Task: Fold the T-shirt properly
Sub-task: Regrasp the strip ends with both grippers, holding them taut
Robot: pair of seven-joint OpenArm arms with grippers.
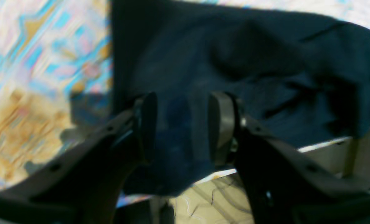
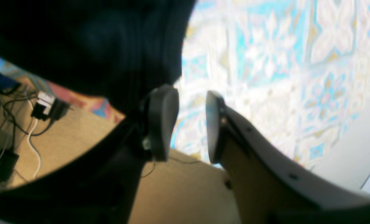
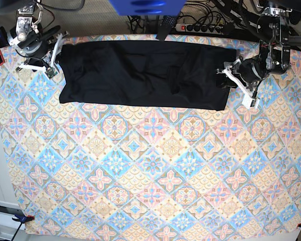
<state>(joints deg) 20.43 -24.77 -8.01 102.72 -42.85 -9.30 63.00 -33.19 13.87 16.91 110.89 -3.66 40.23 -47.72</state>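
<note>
The T-shirt (image 3: 143,74) is lying as a long band across the upper frame on the cloth (image 3: 150,170), with the left gripper (image 3: 234,80) and right gripper (image 3: 54,52) hovering released at its ends, seemingly between folds, each needing an end grasp next.

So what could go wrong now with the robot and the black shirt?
The T-shirt lies in a long band at the table's far edge, so a tug might drag cloth over it. The left gripper is open around a fold and may pinch several layers. The right gripper is open just past the shirt's end, so closing now might catch nothing.
</note>
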